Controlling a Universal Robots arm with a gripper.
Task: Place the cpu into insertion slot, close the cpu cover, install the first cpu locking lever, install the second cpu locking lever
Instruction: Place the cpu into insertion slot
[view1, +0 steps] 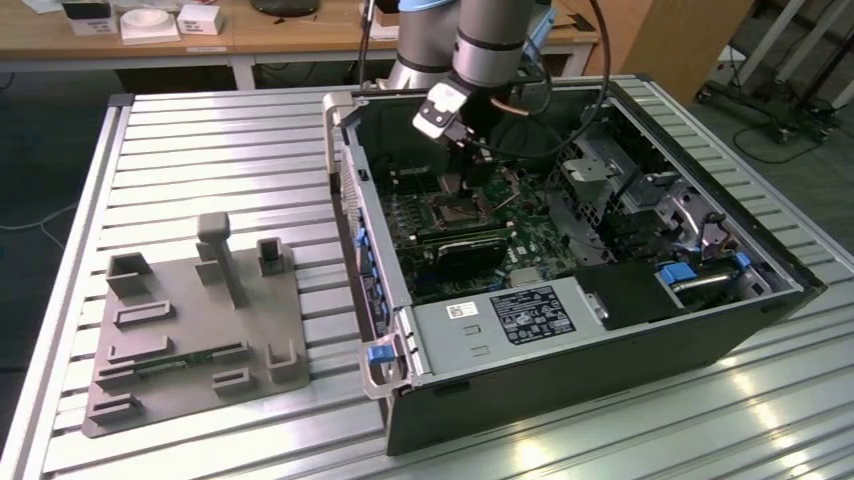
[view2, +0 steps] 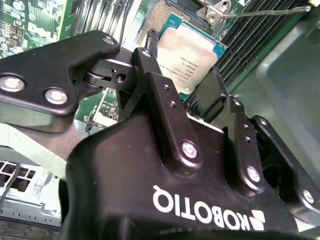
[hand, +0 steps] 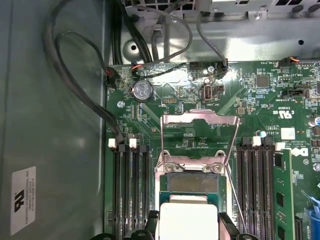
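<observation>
Two fingers (view2: 155, 85) apparently on cpu (view2: 187, 55) edges

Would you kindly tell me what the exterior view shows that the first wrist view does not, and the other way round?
The exterior view adds the arm reaching into the open computer case on the slatted table, with a grey fixture tray at the exterior view's left. The first wrist view adds the cpu between the fingers of the gripper, the cpu cover standing open, and a coin battery. Shared: the green motherboard and the socket.
</observation>
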